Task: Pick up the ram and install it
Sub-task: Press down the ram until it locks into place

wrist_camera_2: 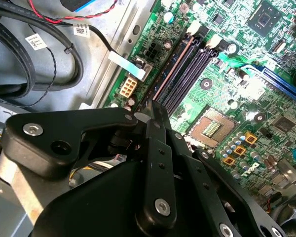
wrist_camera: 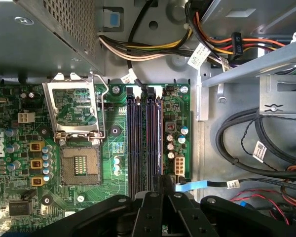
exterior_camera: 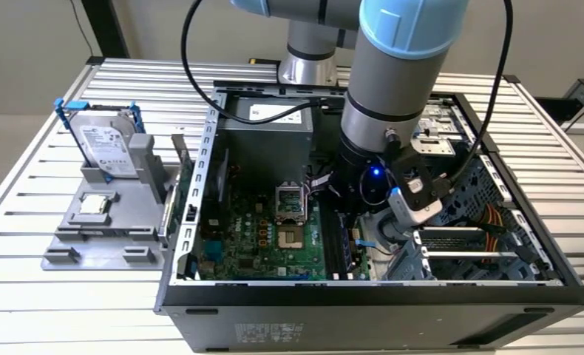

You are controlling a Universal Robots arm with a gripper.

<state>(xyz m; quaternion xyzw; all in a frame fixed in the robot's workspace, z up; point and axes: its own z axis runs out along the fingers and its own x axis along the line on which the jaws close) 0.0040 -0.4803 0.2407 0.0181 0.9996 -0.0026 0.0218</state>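
The slatted metal bench [exterior_camera: 75, 310] carries an open black computer case [exterior_camera: 371, 296], which takes the middle and lower right of the exterior view. The grey arm [exterior_camera: 401, 89] with its light blue collar comes down from the upper edge into the case. It hides a part of the inside, and black cables hang around it.

In the case lies the green motherboard [exterior_camera: 262, 244], flat and crowded with small parts. Behind it stands a grey metal box [exterior_camera: 267, 140], which has a perforated wall in the first wrist view. Thick black cables [wrist_camera: 246, 143] and coloured wires lie close beside the board, next to a bare steel wall.

At the left of the exterior view, a grey plastic holder [exterior_camera: 85, 237] stands on the bench. It holds an upright silver hard drive [exterior_camera: 105, 144] in a blue frame and a small square chip [exterior_camera: 94, 203].

The black gripper [wrist_camera_2: 149, 104] is low over the dark, narrow memory slots. The ram [wrist_camera_2: 172, 66] shows edge-on as a thin brownish line. It sits in the slot nearest the steel wall and runs up to the fingertips. The fingers [wrist_camera: 157, 197] are together. I cannot tell whether they pinch the stick or only touch it. A flat blue cable [wrist_camera: 202, 184] lies just beside them.
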